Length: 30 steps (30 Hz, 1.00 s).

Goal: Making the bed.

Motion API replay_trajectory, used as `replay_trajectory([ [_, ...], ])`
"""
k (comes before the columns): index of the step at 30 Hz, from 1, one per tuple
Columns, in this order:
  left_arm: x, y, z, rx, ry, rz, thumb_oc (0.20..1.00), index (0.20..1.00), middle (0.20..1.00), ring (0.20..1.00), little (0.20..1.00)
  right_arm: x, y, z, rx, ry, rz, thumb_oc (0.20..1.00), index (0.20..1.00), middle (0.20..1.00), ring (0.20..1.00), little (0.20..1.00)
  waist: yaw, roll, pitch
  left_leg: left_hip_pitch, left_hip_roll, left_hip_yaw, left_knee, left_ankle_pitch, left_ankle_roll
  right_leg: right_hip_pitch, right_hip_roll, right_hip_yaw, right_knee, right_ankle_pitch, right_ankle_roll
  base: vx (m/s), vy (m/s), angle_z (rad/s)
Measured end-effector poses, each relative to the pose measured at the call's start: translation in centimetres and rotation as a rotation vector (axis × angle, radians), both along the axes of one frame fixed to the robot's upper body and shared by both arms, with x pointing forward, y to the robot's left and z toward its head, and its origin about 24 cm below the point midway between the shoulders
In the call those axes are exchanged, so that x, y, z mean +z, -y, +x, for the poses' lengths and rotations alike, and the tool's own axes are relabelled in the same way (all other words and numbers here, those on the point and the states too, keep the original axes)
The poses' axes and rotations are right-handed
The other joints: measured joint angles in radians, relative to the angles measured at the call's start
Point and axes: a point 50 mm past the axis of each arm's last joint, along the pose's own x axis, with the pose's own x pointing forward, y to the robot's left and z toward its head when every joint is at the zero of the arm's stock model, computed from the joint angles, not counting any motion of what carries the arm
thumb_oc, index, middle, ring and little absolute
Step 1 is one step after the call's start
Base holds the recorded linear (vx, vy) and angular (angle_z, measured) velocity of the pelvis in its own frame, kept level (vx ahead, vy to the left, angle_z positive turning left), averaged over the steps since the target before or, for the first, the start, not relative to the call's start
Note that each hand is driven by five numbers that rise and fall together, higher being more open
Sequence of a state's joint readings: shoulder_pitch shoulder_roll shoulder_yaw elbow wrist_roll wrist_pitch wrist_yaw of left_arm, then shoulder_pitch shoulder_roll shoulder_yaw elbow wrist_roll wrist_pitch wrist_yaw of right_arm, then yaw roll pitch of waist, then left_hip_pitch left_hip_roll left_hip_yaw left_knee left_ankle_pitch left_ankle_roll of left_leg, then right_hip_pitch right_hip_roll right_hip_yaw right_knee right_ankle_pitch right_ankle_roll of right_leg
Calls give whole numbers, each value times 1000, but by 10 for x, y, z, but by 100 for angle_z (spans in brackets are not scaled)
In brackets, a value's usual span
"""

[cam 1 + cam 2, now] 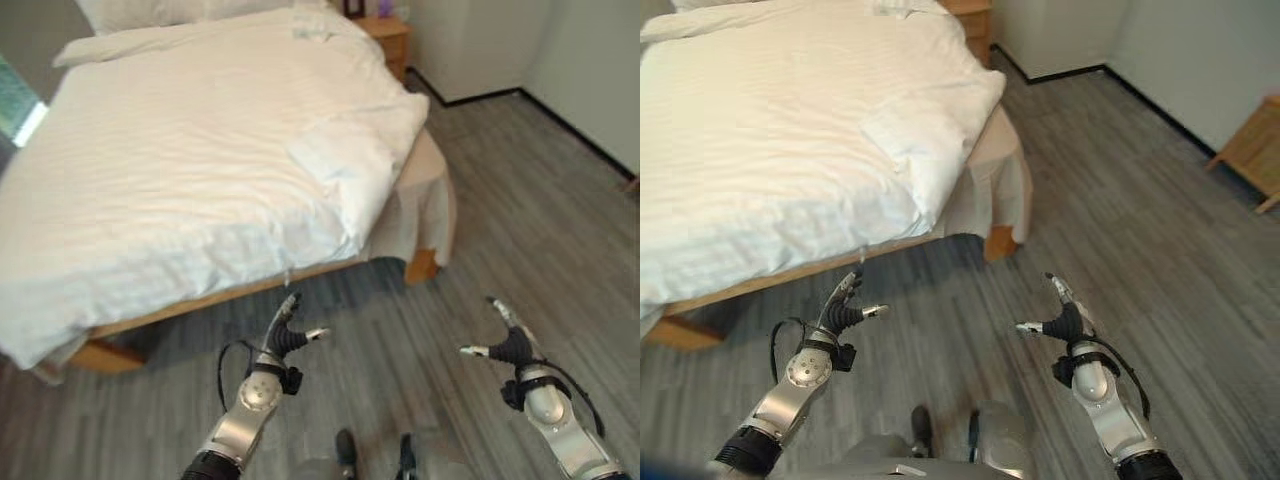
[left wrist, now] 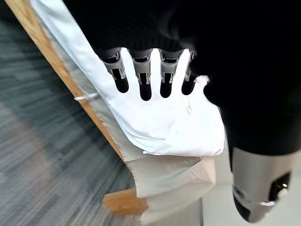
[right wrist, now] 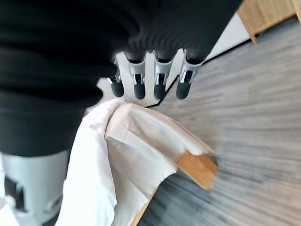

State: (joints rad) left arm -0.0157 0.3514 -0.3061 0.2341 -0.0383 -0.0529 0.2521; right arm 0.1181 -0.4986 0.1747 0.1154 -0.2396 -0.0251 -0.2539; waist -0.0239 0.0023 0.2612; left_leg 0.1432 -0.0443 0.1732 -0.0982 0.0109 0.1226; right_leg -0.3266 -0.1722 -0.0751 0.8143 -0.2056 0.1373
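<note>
Left eye view shows my left hand point(image 1: 288, 335) and right hand point(image 1: 510, 343) open, holding nothing, near the bed point(image 1: 200, 150).

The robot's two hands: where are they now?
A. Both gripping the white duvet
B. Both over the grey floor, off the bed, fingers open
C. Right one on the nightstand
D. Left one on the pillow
B: the left hand and right hand hover open over the grey floor, short of the white duvet.
</note>
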Motion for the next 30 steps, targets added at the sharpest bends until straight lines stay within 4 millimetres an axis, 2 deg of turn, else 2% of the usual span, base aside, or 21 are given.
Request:
replay_trajectory([
  [1, 2, 0, 2, 0, 6, -2, 1000, 1000, 1000, 1000, 1000, 1, 0, 1, -8, 6, 8, 1000, 1000, 1000, 1000, 1000, 0, 17, 8, 7, 14, -18, 0, -7, -8, 3, 4, -8, -116, 1, -1, 412, -177, 62],
  [2, 6, -2, 7, 14, 27, -5, 1000, 1000, 1000, 1000, 1000, 1, -2, 1, -10, 16, 3, 1000, 1000, 1000, 1000, 1000, -5, 40, 20, 16, 40, -51, 1, -18, -27, 41, 51, 4, -391, 15, -6, 404, -200, 76],
  [3, 9, -4, 9, 22, 36, -4, 1000, 1000, 1000, 1000, 1000, 1, -2, 1, -6, 16, -12, 1000, 1000, 1000, 1000, 1000, -3, 36, 19, 23, 38, -52, 1, -17, -28, 54, 62, 2, -491, 51, -4, 416, -204, 77],
  [4, 10, -7, 10, 35, 40, -5, 1000, 1000, 1000, 1000, 1000, 1, -2, 2, -4, 18, -22, 1000, 1000, 1000, 1000, 1000, -3, 32, 17, 31, 39, -63, 1, -25, -41, 58, 68, 4, -558, 92, -11, 391, -203, 81],
  [5, 8, -12, 12, 60, 37, 1, 1000, 1000, 1000, 1000, 1000, 5, 1, 8, -26, 42, -38, 1000, 1000, 1000, 1000, 1000, -9, 47, 10, 35, 60, -130, 0, -50, -70, 81, 121, 59, -762, 185, -13, 371, -201, 94],
  [7, 11, -13, 16, 60, 48, 9, 1000, 1000, 1000, 1000, 1000, 10, 8, 11, -63, 68, -63, 1000, 1000, 1000, 1000, 1000, -11, 19, 7, 57, 40, -147, 1, -64, -88, 112, 89, 73, -912, 244, 5, 429, -237, 113],
  [9, 6, -14, 13, 81, 28, 3, 1000, 1000, 1000, 1000, 1000, 15, 16, 14, -103, 86, -93, 1000, 1000, 1000, 1000, 1000, -22, 28, -1, 119, 65, -198, -1, -123, -113, 156, 103, 90, -876, 327, 4, 435, -278, 86],
  [11, 3, -12, 5, 85, 22, -17, 1000, 1000, 1000, 1000, 1000, 21, 23, 16, -138, 114, -99, 1000, 1000, 1000, 1000, 1000, -26, 67, -25, 158, 126, -179, 8, -139, -137, 159, 166, 77, -785, 326, -6, 391, -299, 40],
  [13, 2, -10, 2, 82, 23, -28, 1000, 1000, 1000, 1000, 1000, 23, 27, 16, -160, 123, -95, 1000, 1000, 1000, 1000, 1000, -26, 47, -26, 135, 136, -161, 124, -138, -140, 174, 180, 76, -733, 289, -62, 327, -316, 21],
  [15, -5, -10, -6, 97, -10, -67, 1000, 1000, 1000, 1000, 1000, 21, 31, 11, -171, 116, -98, 1000, 1000, 1000, 1000, 1000, -23, 14, -41, 13, 146, -128, 439, -142, -160, 230, 182, 59, -763, 265, -92, 319, -437, -11],
  [16, 6, -8, -1, 79, 31, -93, 1000, 1000, 1000, 1000, 1000, 19, 34, 6, -182, 107, -99, 1000, 1000, 1000, 1000, 1000, -10, 27, -54, -151, 187, -158, 744, -55, -191, 187, 208, 9, -528, 135, -233, 450, -389, -8],
  [17, 13, -4, 3, 68, 61, -106, 1000, 1000, 1000, 1000, 1000, 14, 36, 0, -189, 86, -103, 1000, 1000, 1000, 1000, 1000, -14, -7, -38, -234, 184, -159, 895, 16, -177, 185, 211, 13, -489, 71, -265, 361, -273, 0],
  [18, 16, -1, 4, 56, 70, -109, 1000, 1000, 1000, 1000, 1000, 8, 35, -4, -195, 56, -93, 1000, 1000, 1000, 1000, 1000, -13, -10, -39, -305, 192, -142, 992, 23, -169, 202, 220, 24, -500, 70, -268, 347, -14, -19],
  [19, 17, 2, 7, 43, 75, -102, 1000, 1000, 1000, 1000, 1000, -2, 26, -9, -185, 20, -59, 1000, 1000, 1000, 1000, 1000, 2, -49, -28, -352, 176, -28, 949, -34, -168, 242, 212, 60, -572, 100, -216, 283, 61, -38],
  [20, 19, 4, 9, 42, 77, -98, 1000, 1000, 1000, 1000, 1000, -8, 19, -10, -155, -5, -53, 1000, 1000, 1000, 1000, 1000, 3, -55, -25, -349, 135, 4, 826, -46, -153, 288, 196, 71, -634, 106, -115, 414, 116, -58],
  [21, 20, 10, 12, 36, 83, -113, 1000, 1000, 1000, 1000, 1000, -9, 17, -11, -139, -16, -60, 1000, 1000, 1000, 1000, 1000, -1, -25, -13, -334, 126, 17, 672, -42, -148, 294, 181, 37, -629, 90, -39, 417, 153, -70],
  [22, 26, 15, 17, 41, 112, -126, 1000, 1000, 1000, 1000, 1000, -5, 20, -10, -118, -5, -82, 1000, 1000, 1000, 1000, 1000, 1, 7, -8, -339, 142, 12, 549, -42, -165, 258, 174, 67, -516, 41, -177, 406, 158, -79],
  [23, 28, 17, 22, 46, 129, -103, 1000, 1000, 1000, 1000, 1000, -6, 20, -11, -104, -15, -95, 1000, 1000, 1000, 1000, 1000, -4, 2, -17, -303, 135, 3, 358, -32, -175, 289, 156, 90, -547, 37, -184, 393, 132, -52],
  [25, 31, 25, 33, 22, 143, -51, 1000, 1000, 1000, 1000, 1000, -24, 34, -23, -140, -120, -126, 1000, 1000, 1000, 1000, 1000, -30, 49, -32, -272, 113, -18, -7, -13, -173, 397, 211, 106, -697, 69, -140, 324, 92, -37],
  [27, 38, 19, 37, 32, 176, 8, 1000, 1000, 1000, 1000, 1000, -32, 32, -29, -129, -170, -122, 1000, 1000, 1000, 1000, 1000, -18, 38, -26, -282, 85, -4, -3, 33, -136, 463, 242, 128, -762, 88, -153, 335, 117, -66],
  [30, 40, 10, 37, 53, 193, 102, 1000, 1000, 1000, 1000, 1000, -50, 23, -49, -105, -249, -99, 1000, 1000, 1000, 1000, 1000, -8, 3, -58, -268, 16, 19, 66, 37, -117, 504, 266, 166, -757, 55, -144, 216, 103, -71],
])
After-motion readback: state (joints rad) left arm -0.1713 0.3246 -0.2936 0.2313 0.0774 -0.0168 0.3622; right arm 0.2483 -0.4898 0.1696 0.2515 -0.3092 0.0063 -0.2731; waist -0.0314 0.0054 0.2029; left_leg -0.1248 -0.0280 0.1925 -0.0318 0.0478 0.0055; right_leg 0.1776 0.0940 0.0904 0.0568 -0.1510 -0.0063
